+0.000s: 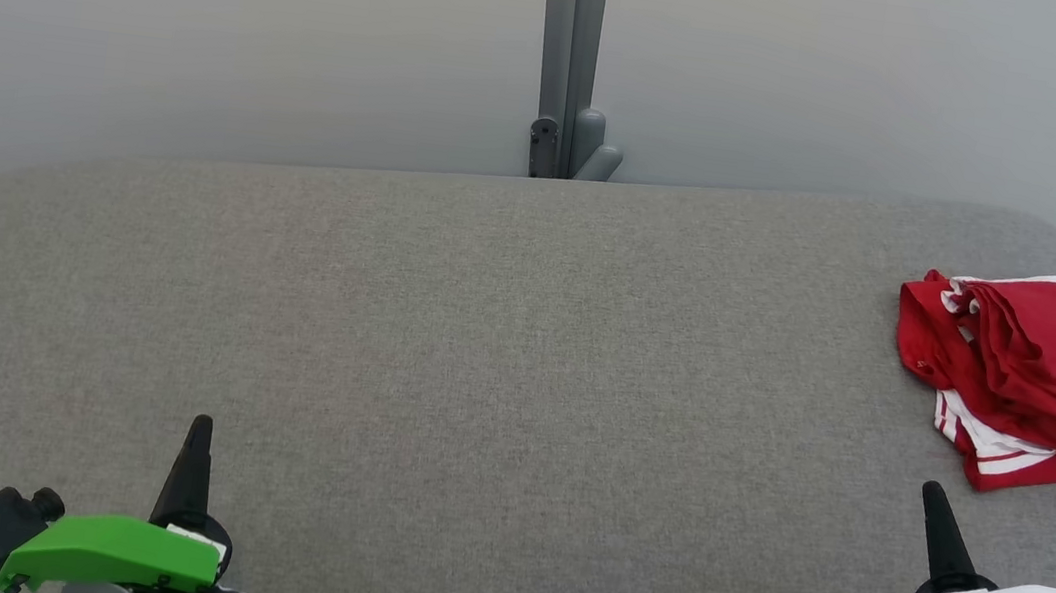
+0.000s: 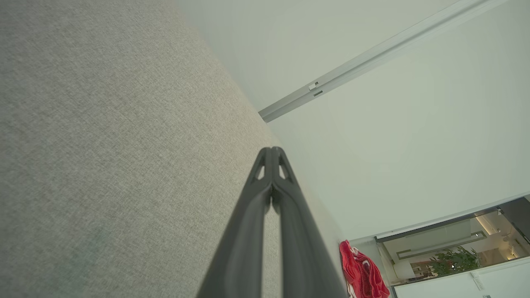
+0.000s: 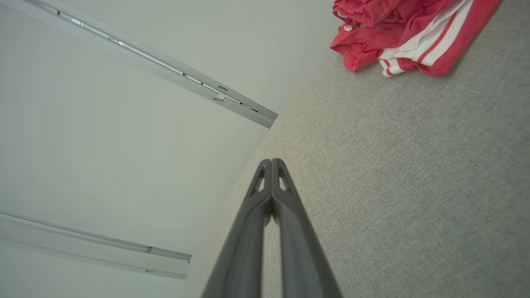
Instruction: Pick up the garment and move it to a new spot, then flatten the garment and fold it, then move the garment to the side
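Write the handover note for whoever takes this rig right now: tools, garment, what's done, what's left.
Left tool: shut, empty, at the near left of the grey table.
Right tool: shut, empty, at the near right.
Garment: red with white stripes, bunched in a loose pile at the table's right side, beyond the right tool; neither tool touches it.
Done: nothing I can confirm; it lies neither flat nor neatly folded.
Left: probably all of it: pick up, move, flatten, fold, set aside.

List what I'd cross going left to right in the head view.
First the left gripper at the lower left → grey post against the back wall → red garment with white stripes, far right.
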